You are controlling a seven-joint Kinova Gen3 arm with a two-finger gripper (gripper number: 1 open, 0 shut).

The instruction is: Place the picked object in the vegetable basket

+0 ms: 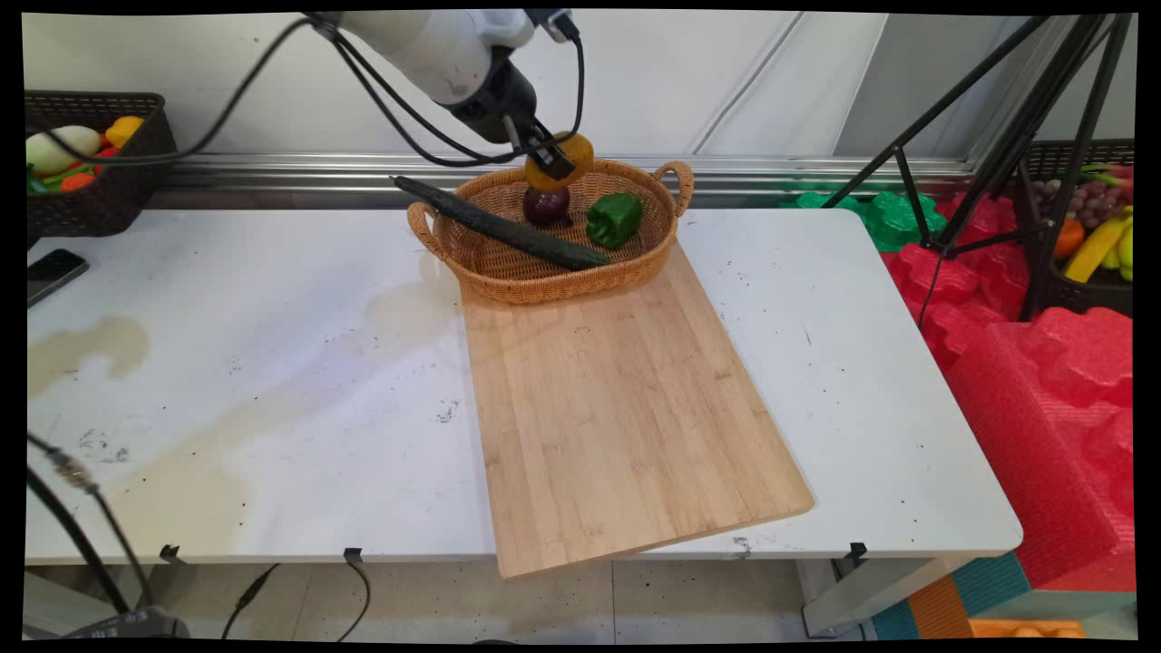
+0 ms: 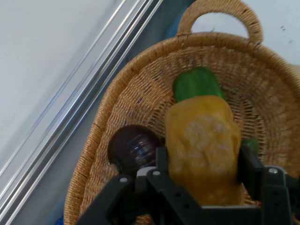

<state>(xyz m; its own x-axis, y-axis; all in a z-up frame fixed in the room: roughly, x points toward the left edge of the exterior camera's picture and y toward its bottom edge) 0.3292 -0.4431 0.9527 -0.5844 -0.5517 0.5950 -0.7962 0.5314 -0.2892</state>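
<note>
Far left edge of the main view: a dark plastic basket (image 1: 100,163) of mixed toy produce and a black phone (image 1: 54,272) lie on the white table (image 1: 272,363); both well apart from the arm.

Upper centre: the black two-finger gripper (image 1: 551,156) hangs over the back of the oval woven wicker basket with two loop handles (image 1: 553,281). Its fingers are clamped on a yellow-orange lumpy potato-like vegetable (image 2: 204,150), one finger (image 2: 161,161) on each side of it in the hand view. The piece is held clear above the basket floor, not resting.

Inside the wicker basket, left to right: a long dark green cucumber (image 1: 499,227) lying across the left rim, a dark purple round onion (image 1: 546,206) directly below the held piece, a green bell pepper (image 1: 614,219) to its right.

Centre, lower: a pale rectangular wooden cutting board (image 1: 626,408) touches the basket's near side; its surface is bare.

Progress, as a judgement only: three items sit in the basket, one is in the grip above it, none on the board.

Right edge: a black tripod (image 1: 989,136), red foam blocks (image 1: 1043,363).
</note>
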